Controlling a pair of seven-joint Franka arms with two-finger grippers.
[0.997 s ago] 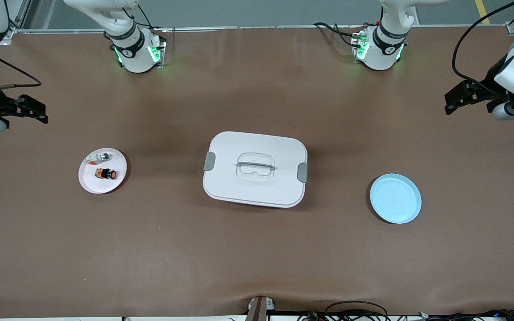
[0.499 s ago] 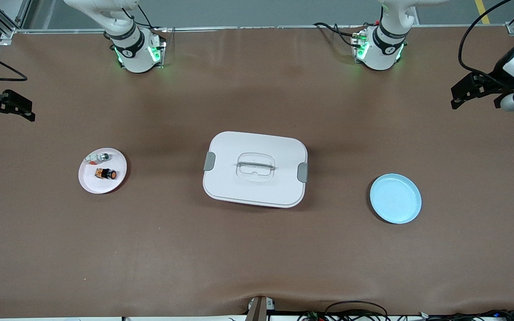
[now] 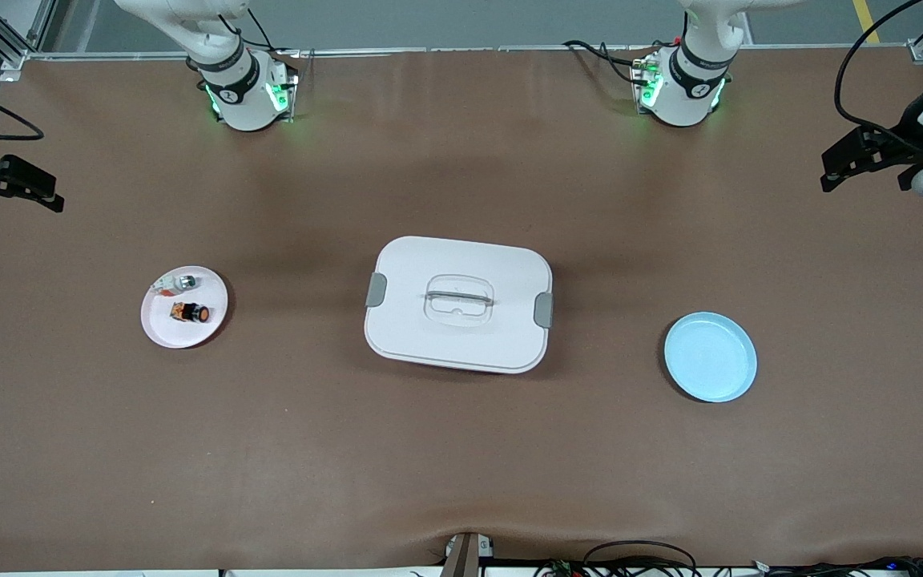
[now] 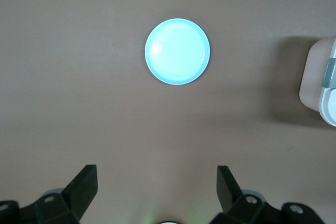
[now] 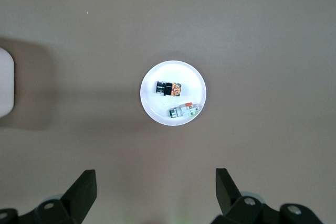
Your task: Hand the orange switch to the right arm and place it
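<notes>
Brown table (image 3: 461, 465): two plates, one lidded box (image 3: 458, 304), one orange switch (image 3: 191, 312), two spread claws.

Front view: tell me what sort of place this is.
Probably a robotics lab test bench: two Franka arms bolted along a brown-covered table, loose cables at its edge, and staged props such as a white lidded box.

Bare table (image 3: 461, 449) rings the white lidded box (image 3: 458, 303); it stands between white plate (image 3: 159, 328) and blue plate (image 3: 710, 357).
</notes>
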